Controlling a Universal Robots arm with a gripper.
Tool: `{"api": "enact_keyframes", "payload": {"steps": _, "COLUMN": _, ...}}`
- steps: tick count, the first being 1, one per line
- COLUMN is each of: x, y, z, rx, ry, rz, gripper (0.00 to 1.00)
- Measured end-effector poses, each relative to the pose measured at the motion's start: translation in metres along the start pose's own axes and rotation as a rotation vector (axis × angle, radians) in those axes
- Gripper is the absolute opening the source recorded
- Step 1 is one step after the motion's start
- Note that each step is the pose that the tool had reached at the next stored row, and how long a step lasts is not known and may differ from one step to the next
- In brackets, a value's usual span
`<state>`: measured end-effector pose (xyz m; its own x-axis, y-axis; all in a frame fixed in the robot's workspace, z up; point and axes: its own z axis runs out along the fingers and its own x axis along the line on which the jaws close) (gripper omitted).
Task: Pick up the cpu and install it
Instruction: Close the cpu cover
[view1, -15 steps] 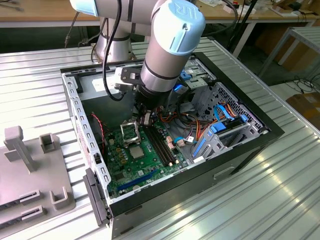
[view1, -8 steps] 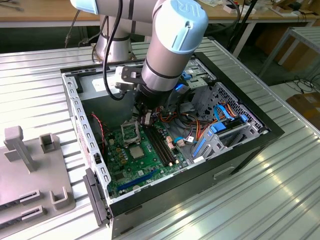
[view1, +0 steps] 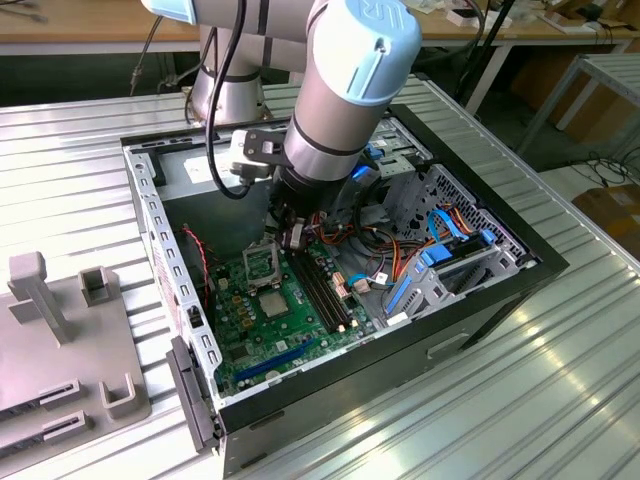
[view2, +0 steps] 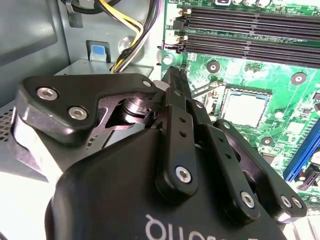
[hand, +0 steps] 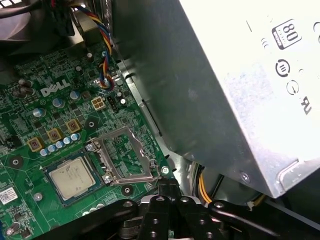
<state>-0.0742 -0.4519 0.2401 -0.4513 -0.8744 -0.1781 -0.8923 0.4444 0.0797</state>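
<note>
The cpu (hand: 70, 177), a small grey square, lies flat in its socket on the green motherboard (hand: 30, 100). In the second wrist view the cpu (view2: 246, 108) sits just past my black fingers (view2: 172, 107). The silver socket frame (hand: 125, 157) stands hinged open beside the chip. My gripper (hand: 167, 186) is shut, with nothing visible between the fingertips, and its tips hang close to the frame's outer edge. A thin metal lever (view2: 205, 90) runs from beside the tips toward the socket. In the exterior view my gripper (view1: 290, 235) hovers just above the frame (view1: 262, 262), with the cpu (view1: 272, 300) a little nearer the camera.
The grey power supply box (hand: 225, 90) rises close beside the gripper. Long black memory slots (view2: 250, 25) run along the board, and cable bundles (view2: 135, 30) hang near the case wall. The open black case (view1: 480, 300) rests on a ribbed metal table, with a grey fixture (view1: 60, 330) at the exterior view's left.
</note>
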Motion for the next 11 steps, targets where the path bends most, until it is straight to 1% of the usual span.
{"api": "enact_keyframes", "payload": {"steps": 1, "x": 0.0002, "y": 0.0001, "z": -0.0005, "rx": -0.0007, "ry": -0.0014, "rz": 0.000, "gripper": 0.11}}
{"api": "enact_keyframes", "payload": {"steps": 3, "x": 0.0014, "y": 0.0005, "z": -0.0024, "rx": -0.0035, "ry": -0.0070, "rz": 0.000, "gripper": 0.11}}
{"api": "enact_keyframes", "payload": {"steps": 5, "x": 0.0021, "y": 0.0008, "z": -0.0034, "rx": -0.0053, "ry": -0.0106, "rz": 0.000, "gripper": 0.11}}
{"api": "enact_keyframes", "payload": {"steps": 8, "x": 0.0034, "y": 0.0012, "z": -0.0056, "rx": -0.0094, "ry": -0.0186, "rz": 0.000, "gripper": 0.11}}
{"api": "enact_keyframes", "payload": {"steps": 11, "x": 0.0043, "y": 0.0013, "z": -0.0071, "rx": -0.0123, "ry": -0.0243, "rz": 0.000, "gripper": 0.11}}
